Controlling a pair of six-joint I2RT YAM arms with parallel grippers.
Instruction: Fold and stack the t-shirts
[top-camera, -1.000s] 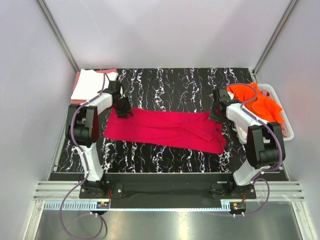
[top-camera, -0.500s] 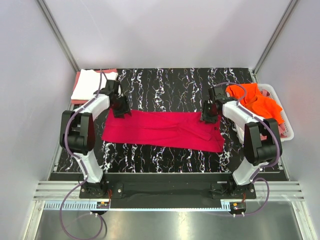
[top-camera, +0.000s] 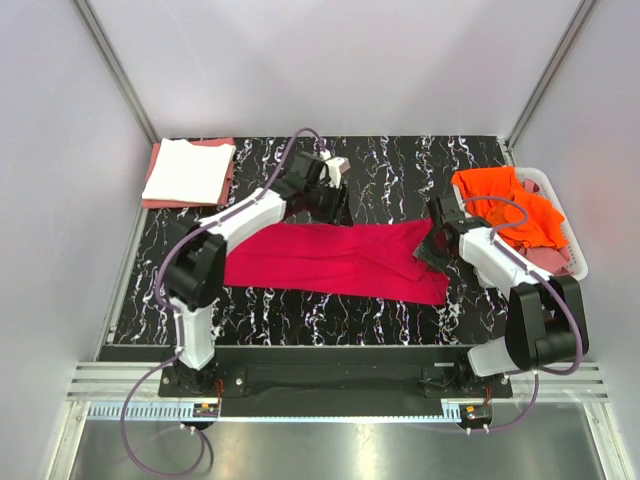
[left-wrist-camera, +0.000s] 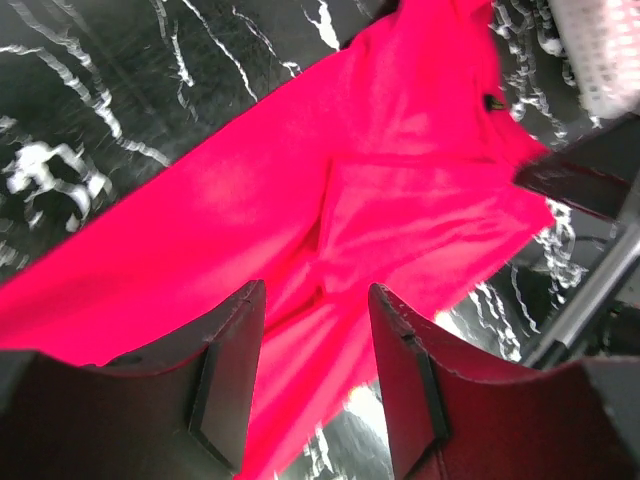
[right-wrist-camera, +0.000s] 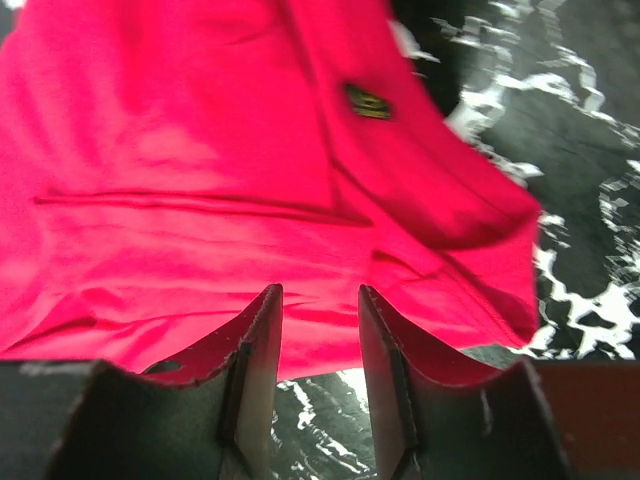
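White t-shirt: folded, far left corner of the counter.
Left fingers: apart, empty, near the far edge of the crimson t-shirt.
Crimson t-shirt: flat band across mid-counter.
Right fingers: apart, empty, over its right end.
Orange t-shirt: heaped in the basket, far right.

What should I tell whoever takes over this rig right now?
Left claw: open, empty, near the far edge of the red shirt.
Right claw: open, empty, at the red shirt's right end.
Red shirt: lies as a long strip across the middle of the table, not gripped.
Stack: a folded white shirt on a pink one, far left corner.
Orange shirt: bunched in the basket on the right.
Done: two shirts folded and stacked.
Left: finish folding the red shirt, stack it, then do the orange one.
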